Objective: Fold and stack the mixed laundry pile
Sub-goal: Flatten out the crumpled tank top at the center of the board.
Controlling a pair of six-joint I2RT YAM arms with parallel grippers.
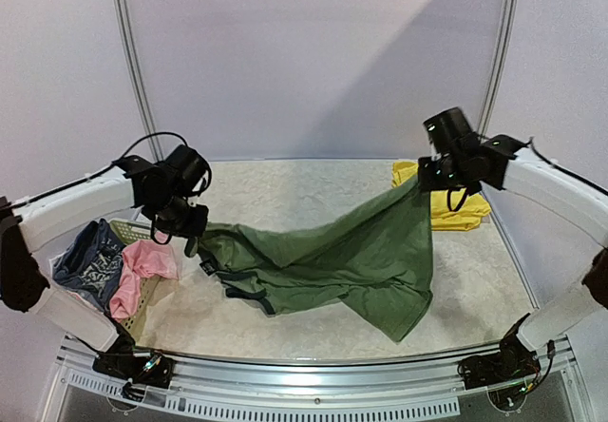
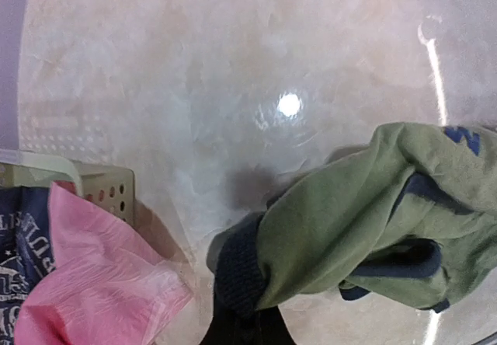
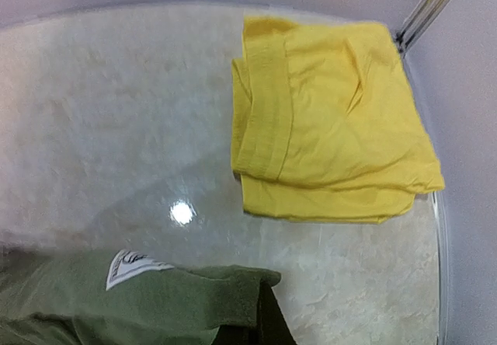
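An olive-green sleeveless top [image 1: 332,260] hangs stretched between both arms above the table. My left gripper [image 1: 193,241] is shut on its dark-trimmed left end [image 2: 256,271]. At the right, my right gripper [image 1: 425,182] is shut on the hem corner [image 3: 241,302] next to a small white patch [image 3: 132,269]. The top's lower part droops onto the table. Folded yellow shorts [image 1: 445,201] lie at the back right [image 3: 326,143]. A pink piece [image 1: 141,275] and a blue-grey patterned piece [image 1: 90,265] lie in the basket; both also show in the left wrist view [image 2: 93,283].
A pale mesh laundry basket [image 1: 142,298] stands at the left front, its perforated wall [image 2: 109,193] close under my left gripper. The marbled table [image 1: 285,194] ends at a metal rail at the near edge. White walls and metal posts enclose the back.
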